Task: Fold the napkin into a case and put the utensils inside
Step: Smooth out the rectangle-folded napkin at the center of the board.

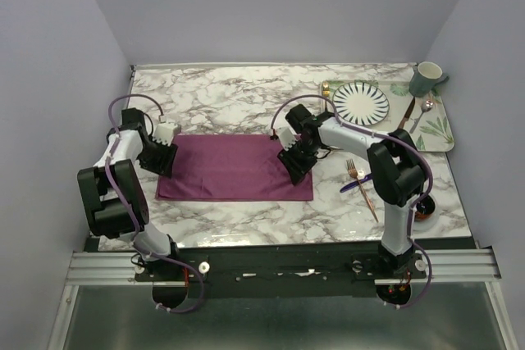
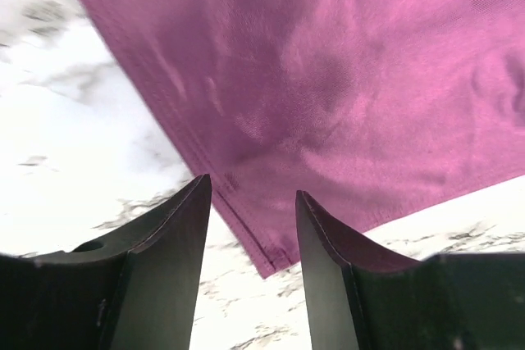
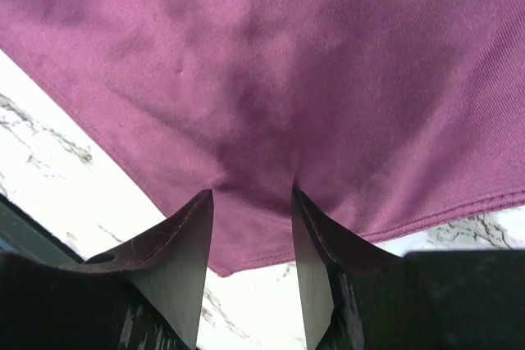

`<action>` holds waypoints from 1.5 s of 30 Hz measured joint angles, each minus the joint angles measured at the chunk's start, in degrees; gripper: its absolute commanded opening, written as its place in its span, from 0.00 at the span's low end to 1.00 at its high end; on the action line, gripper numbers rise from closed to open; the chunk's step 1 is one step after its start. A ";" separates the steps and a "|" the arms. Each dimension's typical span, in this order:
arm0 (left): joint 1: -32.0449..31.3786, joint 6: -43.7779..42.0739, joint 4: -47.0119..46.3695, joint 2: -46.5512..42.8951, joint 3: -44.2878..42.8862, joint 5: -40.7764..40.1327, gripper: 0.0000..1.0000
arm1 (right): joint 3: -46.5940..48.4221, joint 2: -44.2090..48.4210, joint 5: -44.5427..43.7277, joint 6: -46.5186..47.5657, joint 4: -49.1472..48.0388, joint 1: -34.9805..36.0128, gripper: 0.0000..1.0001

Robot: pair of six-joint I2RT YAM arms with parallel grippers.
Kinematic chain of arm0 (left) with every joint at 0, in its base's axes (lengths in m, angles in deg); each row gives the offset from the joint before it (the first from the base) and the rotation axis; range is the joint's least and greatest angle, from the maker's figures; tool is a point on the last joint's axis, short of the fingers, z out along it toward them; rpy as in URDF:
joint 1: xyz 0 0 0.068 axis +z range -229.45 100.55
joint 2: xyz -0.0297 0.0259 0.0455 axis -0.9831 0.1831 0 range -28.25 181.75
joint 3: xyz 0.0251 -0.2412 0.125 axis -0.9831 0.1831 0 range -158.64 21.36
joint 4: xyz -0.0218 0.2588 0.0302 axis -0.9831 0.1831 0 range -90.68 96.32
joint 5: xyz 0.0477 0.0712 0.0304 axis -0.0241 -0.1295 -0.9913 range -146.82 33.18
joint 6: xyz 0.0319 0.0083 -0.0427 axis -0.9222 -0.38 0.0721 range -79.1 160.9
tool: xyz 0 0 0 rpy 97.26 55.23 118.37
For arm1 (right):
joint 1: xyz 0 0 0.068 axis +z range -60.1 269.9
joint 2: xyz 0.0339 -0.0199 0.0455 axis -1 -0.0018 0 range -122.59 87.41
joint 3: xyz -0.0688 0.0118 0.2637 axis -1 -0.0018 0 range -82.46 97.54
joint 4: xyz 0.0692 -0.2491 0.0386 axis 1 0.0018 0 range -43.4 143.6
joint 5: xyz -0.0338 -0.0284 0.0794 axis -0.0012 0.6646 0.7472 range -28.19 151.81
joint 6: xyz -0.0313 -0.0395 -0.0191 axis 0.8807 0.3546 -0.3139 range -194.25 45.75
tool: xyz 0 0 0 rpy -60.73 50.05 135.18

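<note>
Both left tool (image 2: 252, 188) and right tool (image 3: 252, 193) stand spread over napkin (image 1: 234, 168) ends, fork (image 1: 364, 191) and knife (image 1: 347, 188) nearby

On the marble table (image 1: 246, 96), the purple napkin (image 1: 234, 168) was spread flat; a crossed fork (image 1: 367, 200) and knife (image 1: 349, 187) and a tray (image 1: 435, 129) were laid rightward.

One napkin (image 1: 234, 167), one fork (image 1: 369, 202), one knife (image 1: 349, 187)

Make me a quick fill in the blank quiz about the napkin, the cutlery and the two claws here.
The napkin is coloured ____. In the top view, the fork and knife lie crossed to the napkin's ____. The left claw and right claw each sit at one napkin end, jaws ____.
Missing words: purple, right, open.
</note>
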 measured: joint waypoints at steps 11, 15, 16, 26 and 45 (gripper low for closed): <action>0.02 0.94 5.03 -8.85 -6.40 10.45 0.99 | 7.28 2.45 7.72 -1.77 2.05 -0.42 0.80; -0.11 5.29 1.16 -12.90 -7.43 14.69 0.99 | 13.75 3.96 9.81 -3.76 0.50 -0.42 1.00; -0.11 5.79 0.17 -14.29 -7.48 15.02 0.99 | 14.51 5.09 10.03 -4.59 -0.31 -0.42 1.00; -0.90 19.37 -26.80 -25.35 -3.26 23.93 0.99 | 29.24 3.58 6.45 -12.17 -14.78 -1.20 1.00; -17.99 65.57 -55.80 8.31 3.69 30.84 0.99 | 22.29 -16.41 35.12 -44.65 -31.50 -3.82 1.00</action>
